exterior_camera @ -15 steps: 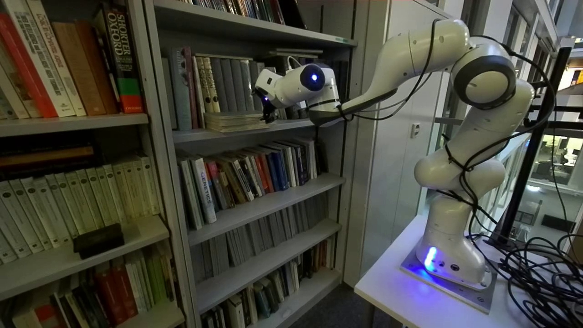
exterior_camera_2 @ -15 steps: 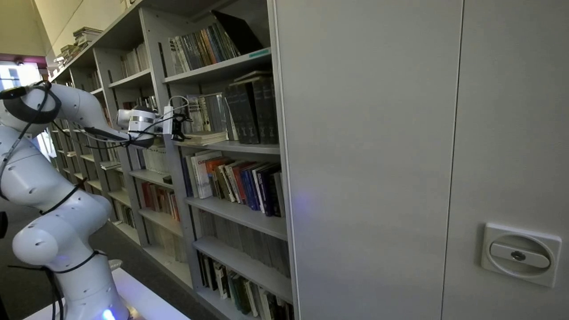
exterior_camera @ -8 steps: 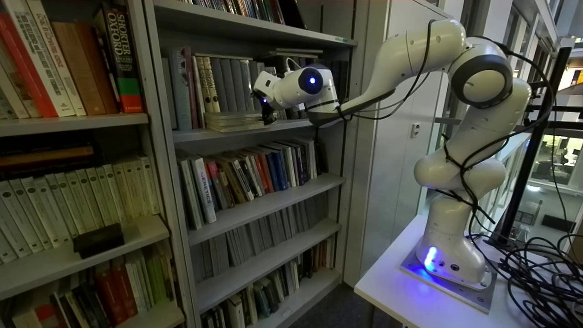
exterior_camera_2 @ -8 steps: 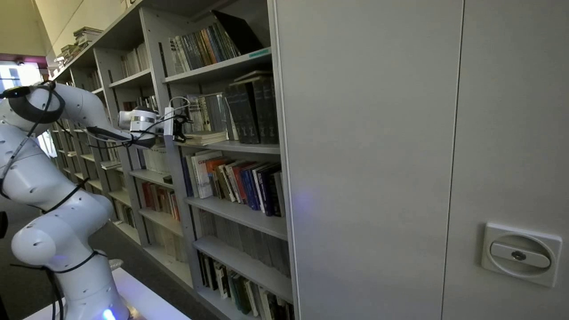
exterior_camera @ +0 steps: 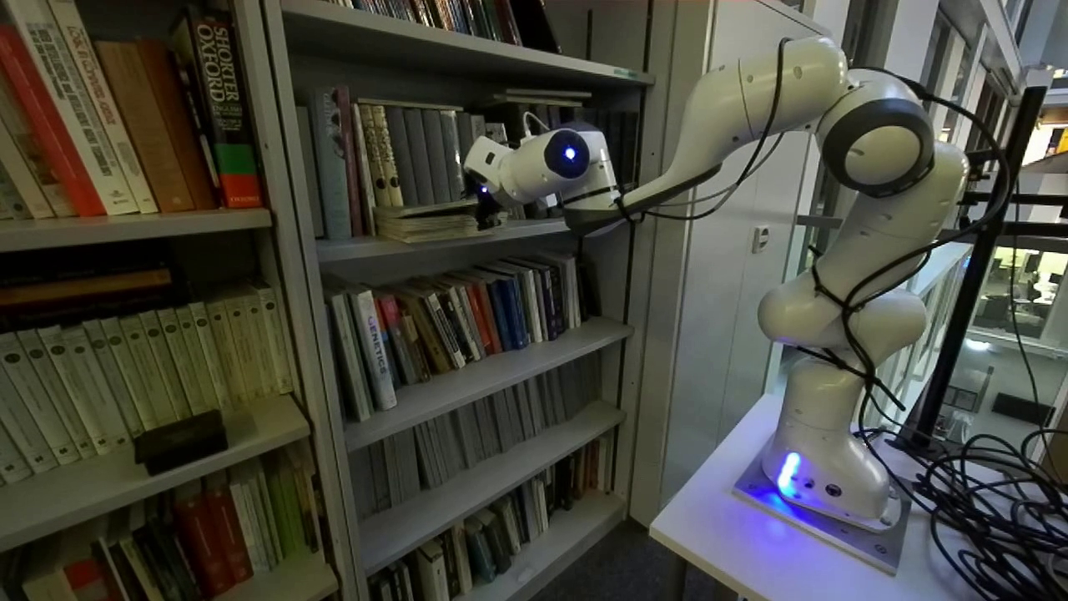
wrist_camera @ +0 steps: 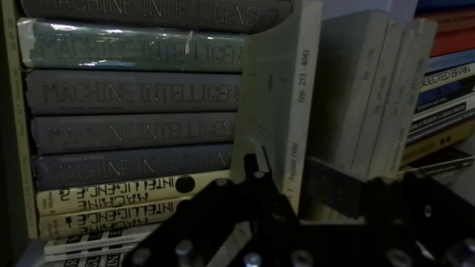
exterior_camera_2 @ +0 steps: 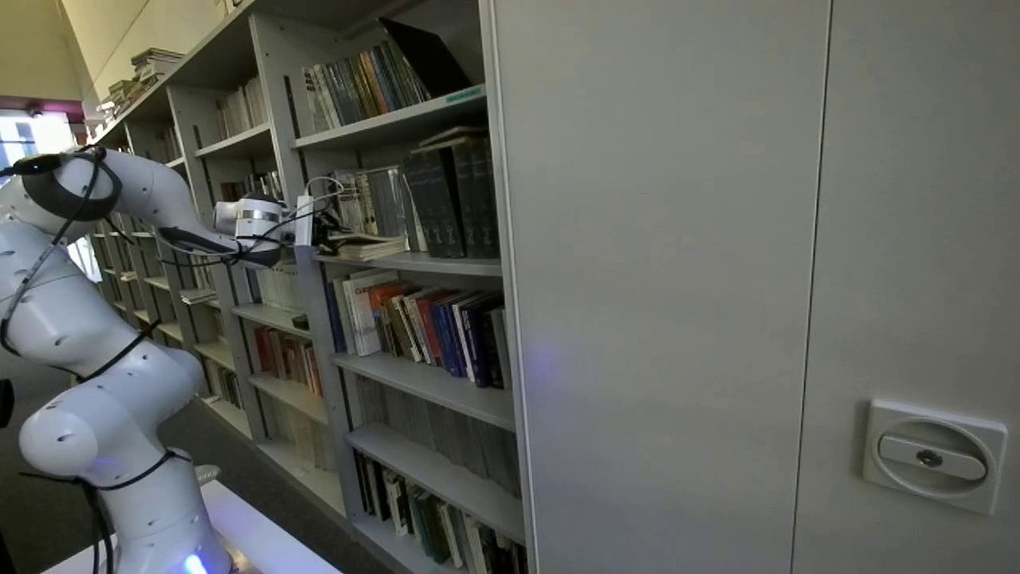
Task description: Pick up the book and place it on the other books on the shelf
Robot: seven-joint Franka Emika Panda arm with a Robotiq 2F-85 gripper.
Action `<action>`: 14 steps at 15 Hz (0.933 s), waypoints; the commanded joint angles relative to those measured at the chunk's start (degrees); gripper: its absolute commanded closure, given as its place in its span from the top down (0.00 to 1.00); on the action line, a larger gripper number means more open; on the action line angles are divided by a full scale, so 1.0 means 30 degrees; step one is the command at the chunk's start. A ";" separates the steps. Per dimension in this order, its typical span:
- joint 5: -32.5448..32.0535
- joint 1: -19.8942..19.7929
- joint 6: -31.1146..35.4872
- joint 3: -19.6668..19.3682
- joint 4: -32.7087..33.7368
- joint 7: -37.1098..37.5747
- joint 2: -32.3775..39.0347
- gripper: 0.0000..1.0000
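Dim library-type room; tall grey metal bookcase (exterior_camera: 294, 225) with several tiers. Thin flat book with dull olive-tan cover (wrist_camera: 276, 107) sits on top of a stack of pale paperbacks (wrist_camera: 374, 104) on the thin grey metal shelf board (exterior_camera: 350, 249), in front of the tightly packed upright row with grey and pale spines (wrist_camera: 133, 94). Black two-finger gripper (wrist_camera: 287, 163) straddles the book's spine edge: one finger over the cover, one in the dark gap below. Can't tell if both pads press, so no call on clenched or loose. Step looks like the grasp. Next move calls for a firm pinch, lift clear of the stack, up past the row's height, then lay flat on top. Book points spine outward toward the gripper, cover up, spine edge off the stack; long axis level, along the shelf (up-down in the sideways wrist view).
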 commanded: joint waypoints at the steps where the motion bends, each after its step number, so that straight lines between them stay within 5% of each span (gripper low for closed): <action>1: -0.0073 -0.0460 0.0310 0.0046 0.0447 0.0204 0.0280 0.00; 5: -0.1551 0.1822 -0.0723 -0.1401 0.0298 0.1566 0.1490 0.04; 9: -0.1791 0.5627 -0.0781 -0.4763 -0.0284 0.2414 0.1482 0.04; 10: 0.0027 0.4795 0.0654 -0.4709 -0.0702 0.1851 -0.0234 0.04; 14: 0.0819 0.6700 0.1103 -0.6595 -0.1268 0.1709 -0.1158 0.04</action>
